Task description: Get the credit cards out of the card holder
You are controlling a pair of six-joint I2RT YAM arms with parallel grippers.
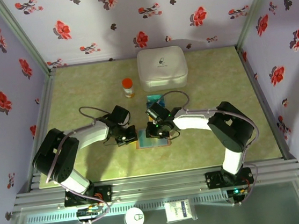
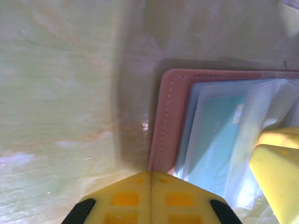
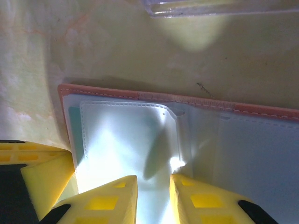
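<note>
Left gripper (image 2: 150, 179), clenched empty, rests at the card holder (image 2: 168, 116) edge just ahead, likely pinning it; right gripper (image 3: 154, 186), jaws slightly parted, hovers over the pocketed teal card (image 2: 215, 135) beneath.

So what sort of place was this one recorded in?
Probably a purpose-built robot test booth: purple flower-patterned panel walls, a green marbled tabletop, and a white-and-black left arm and right arm bolted at the near edge.
</note>
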